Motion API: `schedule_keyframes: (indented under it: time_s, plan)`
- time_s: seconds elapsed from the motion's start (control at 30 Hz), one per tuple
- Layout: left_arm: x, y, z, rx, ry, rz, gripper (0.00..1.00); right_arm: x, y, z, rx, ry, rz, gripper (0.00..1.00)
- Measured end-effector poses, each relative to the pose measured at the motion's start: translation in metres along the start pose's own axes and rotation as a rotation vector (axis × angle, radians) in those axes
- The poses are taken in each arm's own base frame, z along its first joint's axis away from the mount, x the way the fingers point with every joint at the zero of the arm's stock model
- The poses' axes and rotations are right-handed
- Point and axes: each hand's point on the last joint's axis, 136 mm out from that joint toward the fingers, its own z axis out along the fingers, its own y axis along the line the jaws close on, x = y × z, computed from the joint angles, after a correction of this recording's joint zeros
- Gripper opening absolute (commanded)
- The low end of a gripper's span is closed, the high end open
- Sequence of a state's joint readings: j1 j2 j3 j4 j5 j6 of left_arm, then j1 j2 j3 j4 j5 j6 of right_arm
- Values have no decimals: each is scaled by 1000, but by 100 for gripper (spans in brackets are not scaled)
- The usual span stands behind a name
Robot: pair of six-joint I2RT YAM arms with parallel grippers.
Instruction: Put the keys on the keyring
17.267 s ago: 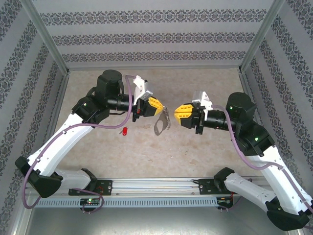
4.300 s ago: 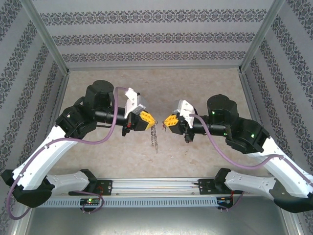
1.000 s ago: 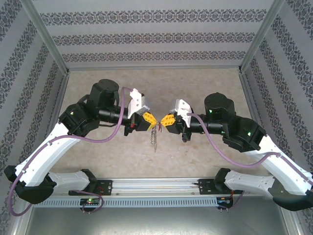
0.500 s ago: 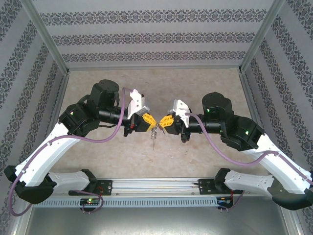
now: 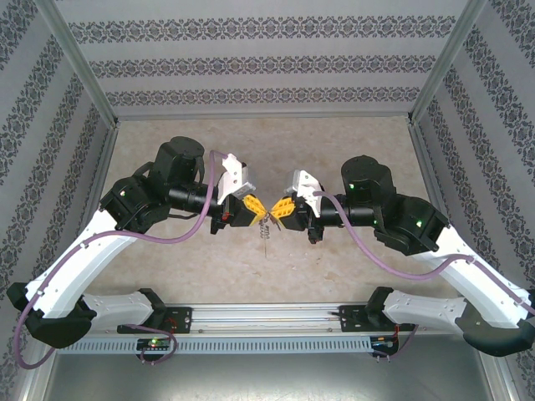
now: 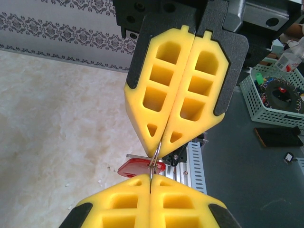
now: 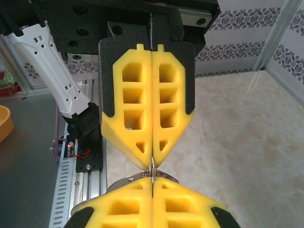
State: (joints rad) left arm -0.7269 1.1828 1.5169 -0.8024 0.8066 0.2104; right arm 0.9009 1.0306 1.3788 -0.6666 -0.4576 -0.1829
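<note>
Top external view: my left gripper (image 5: 253,209), yellow foam fingers closed, pinches the grey-beige oblong keyring (image 5: 265,228) by a thin ring, small red plastic-headed key (image 6: 138,167) just below. My right gripper (image 5: 281,210) is clamped on the same ring. Pulling apart risks bending it or dropping both.

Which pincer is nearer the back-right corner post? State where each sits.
Right. The right pincer sits left of the corner post, toward the near edge; the left pincer meets it tip to tip on the keyring, slightly farther left.
</note>
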Motion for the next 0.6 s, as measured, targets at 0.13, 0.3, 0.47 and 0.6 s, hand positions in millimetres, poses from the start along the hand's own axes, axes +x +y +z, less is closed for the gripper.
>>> schedule_keyframes:
  time_s: [0.13,0.3,0.47,0.6]
  plan:
    - [1,0,0,0,2,-2,0,0,0,1,-2,7,3,0]
    - [1,1,0,-4,5,-3,0,1,-1,2,-4,16,7,0]
    - [2,1,0,-7,8,-5,0,1,-1,3,-7,31,8,0]
    - [4,0,-1,-7,16,-12,0,1,1,5,-16,44,6,0]
